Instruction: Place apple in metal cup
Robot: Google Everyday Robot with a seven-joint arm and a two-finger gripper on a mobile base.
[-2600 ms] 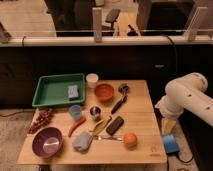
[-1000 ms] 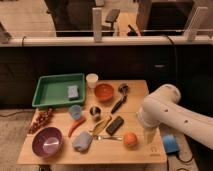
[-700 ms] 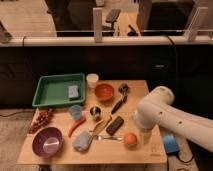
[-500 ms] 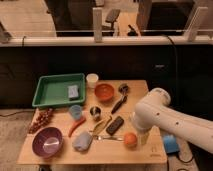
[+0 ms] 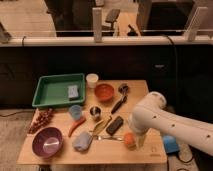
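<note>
So your tool (image 5: 138, 141) is down at the near right part of the table (image 5: 136, 90), hanging off the end of the big white arm (image 5: 165, 122) that comes in from the right. Its jaws stand wide and nothing is in them. The apple (image 5: 129, 140) sits on the table right at the tool's left side, pretty much up against it; I can't tell if it's actually touching.

The metal cup (image 5: 95, 111) is well off to the tool's left and a bit further back, standing upright near the middle of the table. Just left of that cup is a pale blue cup (image 5: 75, 111). Between the tool and the metal cup lies a flat black thing (image 5: 115, 125), with some thin utensils next to it that are too small to make out.

Further back from the tool you've got a red-orange bowl (image 5: 104, 91), a white cup (image 5: 92, 80), and a green tray (image 5: 59, 76) with a grey-blue sponge (image 5: 74, 91) in it. Far to the tool's left, at the near edge, are a purple bowl (image 5: 48, 142) and a crumpled grey cloth (image 5: 82, 142).
</note>
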